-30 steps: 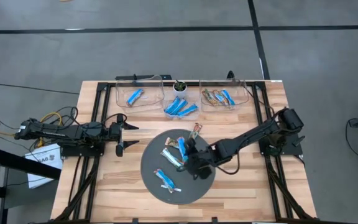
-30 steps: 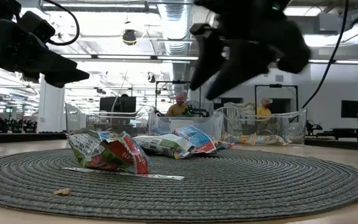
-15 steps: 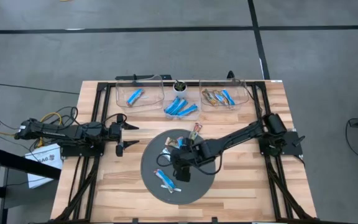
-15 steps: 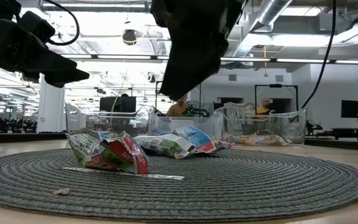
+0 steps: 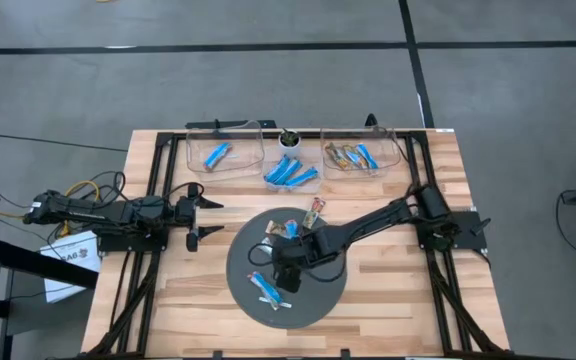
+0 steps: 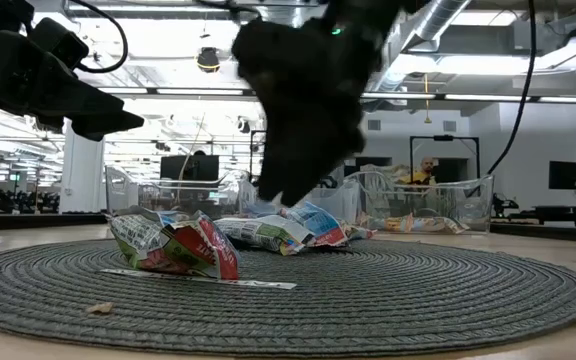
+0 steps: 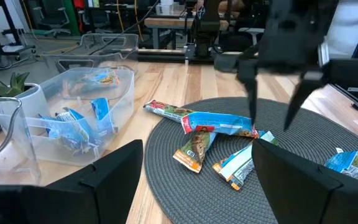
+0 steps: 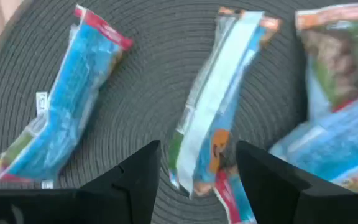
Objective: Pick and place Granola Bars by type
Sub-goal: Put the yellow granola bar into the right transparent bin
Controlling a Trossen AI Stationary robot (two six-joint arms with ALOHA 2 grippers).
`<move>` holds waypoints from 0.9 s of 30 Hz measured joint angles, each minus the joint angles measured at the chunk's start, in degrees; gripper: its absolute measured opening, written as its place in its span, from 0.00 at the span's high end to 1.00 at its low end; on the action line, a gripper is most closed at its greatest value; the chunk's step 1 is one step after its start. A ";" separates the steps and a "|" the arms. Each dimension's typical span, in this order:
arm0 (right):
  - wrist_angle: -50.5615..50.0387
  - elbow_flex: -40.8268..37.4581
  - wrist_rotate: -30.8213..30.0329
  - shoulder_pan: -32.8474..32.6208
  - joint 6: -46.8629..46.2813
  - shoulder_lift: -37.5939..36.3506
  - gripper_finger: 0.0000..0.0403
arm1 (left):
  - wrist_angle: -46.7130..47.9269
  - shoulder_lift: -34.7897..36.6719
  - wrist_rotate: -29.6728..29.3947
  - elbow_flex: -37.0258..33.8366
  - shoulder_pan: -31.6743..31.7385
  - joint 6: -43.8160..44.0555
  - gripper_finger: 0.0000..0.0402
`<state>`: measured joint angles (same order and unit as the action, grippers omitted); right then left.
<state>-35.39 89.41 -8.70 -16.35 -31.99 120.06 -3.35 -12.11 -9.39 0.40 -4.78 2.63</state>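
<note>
Granola Bars scattered on round grey mat, mid-table. Right gripper poised over them, fingers apart, nothing held. Left gripper parked left of mat, fingers spread. More bars sorted in clear bins at far edge.
</note>
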 joint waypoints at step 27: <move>-5.56 10.34 -0.48 2.64 2.26 10.55 0.68 | -0.01 -0.64 -0.02 0.00 -0.01 0.00 0.27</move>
<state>-40.95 99.74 -9.18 -13.72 -29.73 130.61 -3.36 -12.75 -9.41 0.40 -4.80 2.63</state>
